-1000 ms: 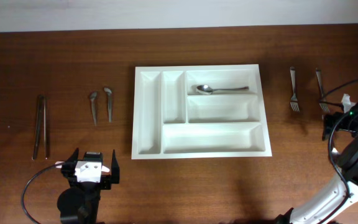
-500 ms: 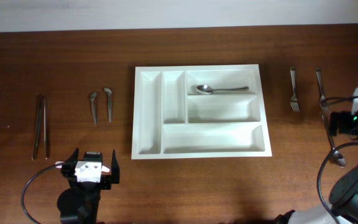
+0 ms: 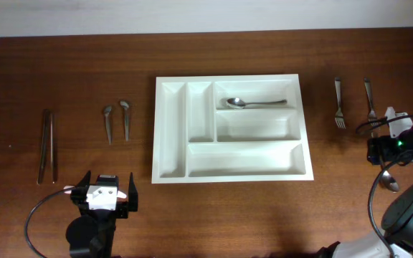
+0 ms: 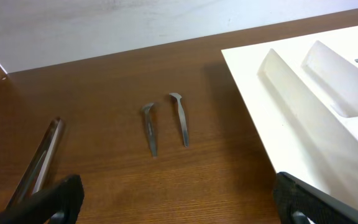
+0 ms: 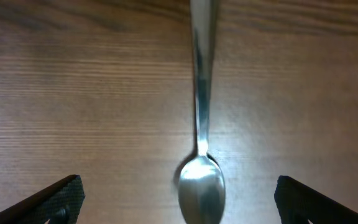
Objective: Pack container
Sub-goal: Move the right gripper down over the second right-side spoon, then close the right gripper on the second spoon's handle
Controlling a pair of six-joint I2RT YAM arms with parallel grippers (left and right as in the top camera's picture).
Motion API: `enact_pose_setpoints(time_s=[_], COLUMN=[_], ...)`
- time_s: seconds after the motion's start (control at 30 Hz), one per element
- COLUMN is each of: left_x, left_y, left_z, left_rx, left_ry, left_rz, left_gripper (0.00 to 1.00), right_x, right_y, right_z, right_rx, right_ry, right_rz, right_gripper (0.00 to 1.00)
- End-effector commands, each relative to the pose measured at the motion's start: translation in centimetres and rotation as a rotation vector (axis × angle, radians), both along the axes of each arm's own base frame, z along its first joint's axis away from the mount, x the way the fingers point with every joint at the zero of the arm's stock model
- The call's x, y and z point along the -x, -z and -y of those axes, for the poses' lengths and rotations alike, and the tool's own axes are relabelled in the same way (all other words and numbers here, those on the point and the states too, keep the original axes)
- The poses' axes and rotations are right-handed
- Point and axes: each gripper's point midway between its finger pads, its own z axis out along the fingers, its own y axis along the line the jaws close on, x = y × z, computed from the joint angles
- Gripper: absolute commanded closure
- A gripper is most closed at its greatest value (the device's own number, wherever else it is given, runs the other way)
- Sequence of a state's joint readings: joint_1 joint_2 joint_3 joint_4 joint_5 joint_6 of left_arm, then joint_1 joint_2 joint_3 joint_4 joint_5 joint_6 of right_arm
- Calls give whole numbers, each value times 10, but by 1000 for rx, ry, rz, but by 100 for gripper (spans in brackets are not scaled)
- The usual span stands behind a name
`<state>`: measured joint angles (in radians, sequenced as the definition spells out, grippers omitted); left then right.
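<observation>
The container is a white five-compartment tray (image 3: pixel 228 77) at the table's middle. One spoon (image 3: pixel 253 103) lies in its far right compartment. A second spoon (image 3: pixel 389 179) lies on the table right of the tray, its bowl toward the front. My right gripper (image 3: pixel 387 148) hovers over its handle. In the right wrist view the jaws (image 5: pixel 178 208) are open and astride the spoon (image 5: pixel 199 93), not touching it. My left gripper (image 3: pixel 105 195) is open and empty near the front left. The left wrist view shows the jaws (image 4: pixel 178 205) over bare wood, with the tray (image 4: pixel 303 93) to the right.
Two forks (image 3: pixel 339 104) (image 3: pixel 370 99) lie at the far right. Two short curved metal pieces (image 3: pixel 108 123) (image 3: pixel 125 118) lie left of the tray, also in the left wrist view (image 4: pixel 150 127). Two long thin utensils (image 3: pixel 46 145) lie at the far left.
My right gripper has moved slightly toward the back edge and left, ending over the loose spoon's handle. The left arm has not moved.
</observation>
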<state>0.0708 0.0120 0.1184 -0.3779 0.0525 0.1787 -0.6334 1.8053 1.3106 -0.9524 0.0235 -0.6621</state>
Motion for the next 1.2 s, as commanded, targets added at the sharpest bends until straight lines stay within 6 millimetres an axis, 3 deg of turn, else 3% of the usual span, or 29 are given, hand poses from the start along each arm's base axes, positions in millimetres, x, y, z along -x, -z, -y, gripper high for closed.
enact_pose_setpoints(time_s=[0.0,0.67,0.97,1.17], left_x=[0,0,0,0], left_y=[1,1,1,1], left_z=[1,1,1,1], left_rx=[11,11,11,11], left_ry=[4,4,4,4], left_rz=[3,3,3,3], left_gripper=[1,1,1,1], right_x=[-3,-3,3,3], right_y=[14,62,64,65], right_z=[-6,-9,11,9], right_rx=[-57,-133,-99,-108], right_ry=[-38,-32,62,64], right_rz=[-3,-75,-62,-63], right_gripper=[1,1,1,1])
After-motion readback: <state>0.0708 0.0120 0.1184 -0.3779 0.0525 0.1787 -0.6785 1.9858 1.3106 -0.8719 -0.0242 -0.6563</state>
